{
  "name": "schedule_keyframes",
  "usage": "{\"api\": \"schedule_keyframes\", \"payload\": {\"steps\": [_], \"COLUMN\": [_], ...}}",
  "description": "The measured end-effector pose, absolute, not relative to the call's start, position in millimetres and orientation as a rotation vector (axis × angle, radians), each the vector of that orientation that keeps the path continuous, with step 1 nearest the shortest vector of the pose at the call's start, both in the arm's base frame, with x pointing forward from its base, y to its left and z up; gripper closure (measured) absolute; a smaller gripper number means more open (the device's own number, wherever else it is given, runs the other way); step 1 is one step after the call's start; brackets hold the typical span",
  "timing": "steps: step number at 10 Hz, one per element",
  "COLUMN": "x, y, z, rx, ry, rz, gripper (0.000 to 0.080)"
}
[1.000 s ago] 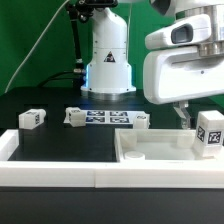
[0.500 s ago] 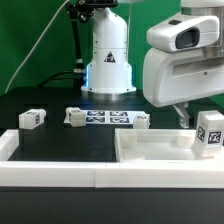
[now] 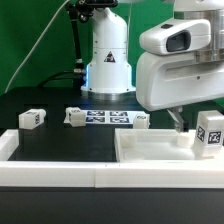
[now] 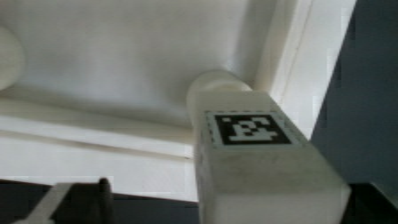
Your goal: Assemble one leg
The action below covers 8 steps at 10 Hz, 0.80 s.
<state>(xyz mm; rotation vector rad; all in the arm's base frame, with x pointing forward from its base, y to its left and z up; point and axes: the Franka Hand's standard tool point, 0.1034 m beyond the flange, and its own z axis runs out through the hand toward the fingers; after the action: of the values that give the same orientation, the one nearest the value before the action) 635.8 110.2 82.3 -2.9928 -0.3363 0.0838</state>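
Note:
A white leg (image 3: 210,133) with a square tag stands upright at the right corner of the large white panel (image 3: 150,152). In the wrist view the leg (image 4: 249,150) lies between my jaws, which stand apart from it; a gap shows beside the dark finger (image 4: 80,200). My gripper (image 3: 197,130) is open, low over the panel, with one finger (image 3: 180,124) just left of the leg. Three more legs lie on the black table: one (image 3: 31,118) at the exterior view's left, one (image 3: 75,116) and one (image 3: 141,121) at the ends of the marker board.
The marker board (image 3: 105,118) lies in front of the arm's white base (image 3: 108,60). A white rim (image 3: 50,172) runs along the table's near edge. The panel's raised rim (image 4: 294,60) runs close beside the leg.
My gripper has shifted a little toward the exterior view's left. The upright leg and the other legs have not moved.

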Motion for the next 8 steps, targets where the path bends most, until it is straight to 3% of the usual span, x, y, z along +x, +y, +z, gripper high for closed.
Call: {"api": "schedule_keyframes", "payload": {"steps": [1,2,4,5,8], "x": [635.6,635.5,635.5,635.5,635.5], "y": [112.4,111.9,111.9,112.0,113.1], "z": [82.7,82.3,82.3,82.3,82.1], "rx": [-2.993,-2.993,-2.993,-2.995,-3.007], "ry": [-0.321,-0.321,-0.321,-0.307,-0.178], "rz": [0.085,0.085,0.085,0.086,0.091], "gripper": [0.0282,0.0422,0.0422,0.0508,0.0508]}}
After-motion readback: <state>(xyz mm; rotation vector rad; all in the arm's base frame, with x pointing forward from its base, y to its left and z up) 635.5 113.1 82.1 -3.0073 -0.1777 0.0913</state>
